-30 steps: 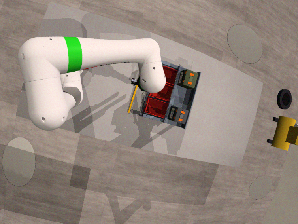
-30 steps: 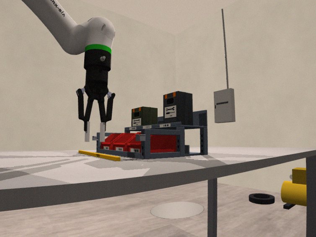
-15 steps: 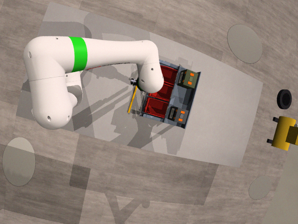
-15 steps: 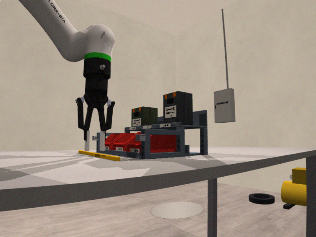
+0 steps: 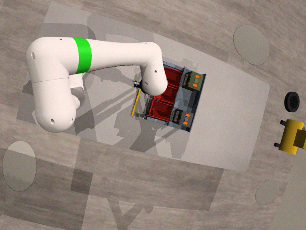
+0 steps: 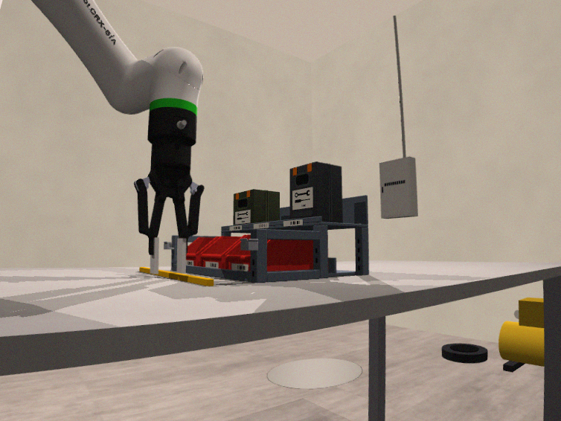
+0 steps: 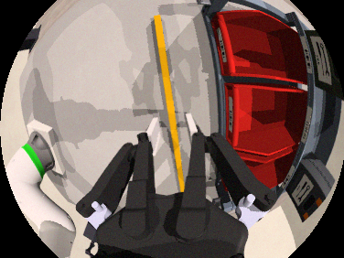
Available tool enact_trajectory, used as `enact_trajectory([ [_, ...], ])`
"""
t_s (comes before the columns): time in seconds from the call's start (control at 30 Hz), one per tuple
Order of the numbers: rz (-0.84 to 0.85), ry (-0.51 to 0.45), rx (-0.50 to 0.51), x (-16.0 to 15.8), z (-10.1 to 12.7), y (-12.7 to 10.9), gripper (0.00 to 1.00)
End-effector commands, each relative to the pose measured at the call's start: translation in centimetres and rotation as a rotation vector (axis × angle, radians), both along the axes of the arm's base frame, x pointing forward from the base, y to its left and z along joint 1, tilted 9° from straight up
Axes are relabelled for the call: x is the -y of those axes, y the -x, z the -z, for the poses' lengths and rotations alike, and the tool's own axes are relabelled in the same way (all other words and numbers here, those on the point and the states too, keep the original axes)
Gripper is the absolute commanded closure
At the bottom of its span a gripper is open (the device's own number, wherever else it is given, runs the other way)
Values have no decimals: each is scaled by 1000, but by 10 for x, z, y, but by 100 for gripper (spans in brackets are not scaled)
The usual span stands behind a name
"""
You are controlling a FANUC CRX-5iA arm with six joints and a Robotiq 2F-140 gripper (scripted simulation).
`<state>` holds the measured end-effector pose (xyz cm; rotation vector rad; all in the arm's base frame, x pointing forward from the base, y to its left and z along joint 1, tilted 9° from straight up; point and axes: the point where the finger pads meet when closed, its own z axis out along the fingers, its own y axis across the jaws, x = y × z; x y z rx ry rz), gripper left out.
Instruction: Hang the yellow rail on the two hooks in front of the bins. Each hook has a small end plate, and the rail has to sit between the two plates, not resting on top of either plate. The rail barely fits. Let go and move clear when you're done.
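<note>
The yellow rail [image 6: 176, 274] lies flat on the table just in front of the grey rack; it also shows in the overhead view [image 5: 136, 102] and the wrist view [image 7: 168, 98]. My gripper [image 6: 167, 267] is lowered over the rail, one fingertip on each side of it, close to the table. The fingers stand partly closed with a small gap to the rail on both sides, so they are not gripping it. The near hook with its end plate [image 6: 248, 244] and the far hook [image 6: 168, 245] stick out from the rack front, above the rail. Three red bins [image 6: 213, 254] sit in the rack behind the hooks.
A green box [image 6: 256, 206] and a taller dark box [image 6: 315, 185] stand on the rack's top shelf. The table's front edge [image 6: 271, 317] runs across the side view. A grey cabinet [image 6: 398, 187] hangs on the wall; a yellow machine [image 6: 525, 337] and a black tyre [image 6: 464, 352] are on the floor.
</note>
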<state>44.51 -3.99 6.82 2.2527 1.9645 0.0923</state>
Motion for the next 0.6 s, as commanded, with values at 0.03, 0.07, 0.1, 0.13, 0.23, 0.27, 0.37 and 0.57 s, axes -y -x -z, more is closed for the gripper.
enact_trajectory([
  [0.03, 0, 0, 0, 0, 0, 0, 70],
  [0.07, 0, 0, 0, 0, 0, 0, 70],
  [0.1, 0, 0, 0, 0, 0, 0, 70],
  [0.13, 0, 0, 0, 0, 0, 0, 70],
  [0.23, 0, 0, 0, 0, 2, -1, 70],
  [0.27, 0, 0, 0, 0, 3, -1, 70],
  [0.37, 0, 0, 0, 0, 3, -1, 70],
  [0.57, 0, 0, 0, 0, 3, -1, 70],
])
